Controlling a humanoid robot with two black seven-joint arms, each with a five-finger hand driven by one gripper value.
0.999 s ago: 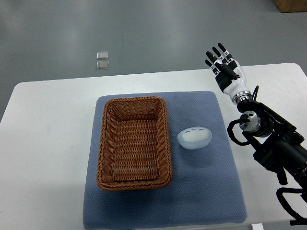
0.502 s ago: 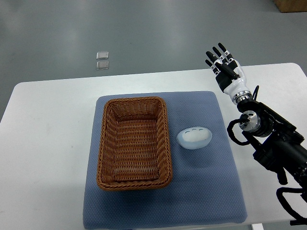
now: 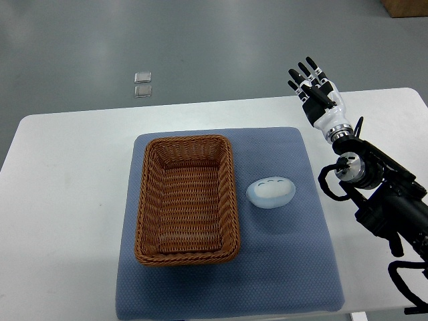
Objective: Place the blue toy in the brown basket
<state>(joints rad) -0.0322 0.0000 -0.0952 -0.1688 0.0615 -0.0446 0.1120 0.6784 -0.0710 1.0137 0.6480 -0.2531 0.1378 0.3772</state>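
A pale blue oval toy (image 3: pixel 271 192) with white dashes on top lies on the blue mat (image 3: pixel 281 267), just right of the brown wicker basket (image 3: pixel 186 198). The basket stands on the mat's left half with nothing inside it. My right hand (image 3: pixel 314 90) is raised over the table's far edge, up and to the right of the toy, well apart from it. Its fingers (image 3: pixel 302 75) are stretched out straight and hold nothing. My left arm does not show.
The white table (image 3: pixel 67 200) carries the mat. My right arm's black links (image 3: pixel 384 207) run down the right side. Two small clear squares (image 3: pixel 142 84) lie on the grey floor beyond the table. A brown box corner (image 3: pixel 404 7) shows top right.
My right hand has shifted very slightly right and up. The toy and basket have not moved.
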